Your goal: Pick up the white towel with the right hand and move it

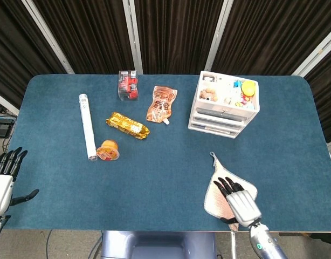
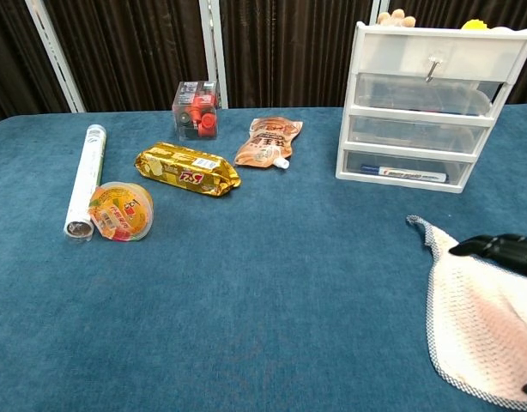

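Note:
The white towel [image 1: 218, 181] lies flat near the table's front edge, right of centre, and shows in the chest view as the towel [image 2: 474, 330] at the lower right. My right hand [image 1: 238, 199] hovers over the towel with its fingers spread, holding nothing; whether it touches the cloth I cannot tell. In the chest view only the dark fingertips [image 2: 497, 248] of this hand show above the towel. My left hand [image 1: 4, 181] stays open off the table's left front corner.
A white drawer unit [image 1: 225, 106] with toys on top stands behind the towel. On the left half lie a white tube [image 1: 87, 127], an orange jelly cup [image 1: 108, 150], a gold snack bar [image 1: 128, 125], an orange pouch [image 1: 161, 103] and a clear box [image 1: 128, 85].

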### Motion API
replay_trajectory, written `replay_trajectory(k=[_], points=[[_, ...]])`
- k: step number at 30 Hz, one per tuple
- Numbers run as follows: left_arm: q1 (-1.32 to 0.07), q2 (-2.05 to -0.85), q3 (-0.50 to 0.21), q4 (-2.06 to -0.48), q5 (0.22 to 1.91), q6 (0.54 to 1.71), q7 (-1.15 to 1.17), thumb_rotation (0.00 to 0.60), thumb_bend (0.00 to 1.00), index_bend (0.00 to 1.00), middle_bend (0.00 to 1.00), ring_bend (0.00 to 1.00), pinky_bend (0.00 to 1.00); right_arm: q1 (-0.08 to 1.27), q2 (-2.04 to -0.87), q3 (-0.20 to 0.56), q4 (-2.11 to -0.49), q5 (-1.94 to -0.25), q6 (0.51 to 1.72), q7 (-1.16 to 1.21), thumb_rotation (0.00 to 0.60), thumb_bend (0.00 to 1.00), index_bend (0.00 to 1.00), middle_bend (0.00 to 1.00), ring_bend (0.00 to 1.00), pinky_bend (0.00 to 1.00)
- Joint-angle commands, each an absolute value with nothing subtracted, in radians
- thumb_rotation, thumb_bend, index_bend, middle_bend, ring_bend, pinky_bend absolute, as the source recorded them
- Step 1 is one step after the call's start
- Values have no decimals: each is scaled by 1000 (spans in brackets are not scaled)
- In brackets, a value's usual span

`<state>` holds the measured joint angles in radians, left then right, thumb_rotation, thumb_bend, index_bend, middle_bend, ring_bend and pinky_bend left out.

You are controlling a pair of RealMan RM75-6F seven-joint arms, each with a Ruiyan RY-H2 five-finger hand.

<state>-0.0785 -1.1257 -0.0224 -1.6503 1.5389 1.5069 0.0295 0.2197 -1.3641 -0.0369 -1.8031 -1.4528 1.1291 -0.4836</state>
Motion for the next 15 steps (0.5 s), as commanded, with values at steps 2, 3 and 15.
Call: replay_trajectory(k=[2,3,15], points=[[-79,-1125,-23,-1651,1539,1506,26,600,0,0,0,0,0,226,-1417,-28,-1817,-1381,1112,-573,600,0,50,0,0,190],[-79,-1124,-23,-1652,1539,1507,25,600,0,0,0,0,0,228,-1425,-27,-1816,-1370,1112,-589,600,0,50,0,0,190],[-78,-1122,-25,-1654,1543,1513,14,600,0,0,0,0,0,245,-1503,5,-1755,-1216,1146,-741,600,0,69,51,17,247]])
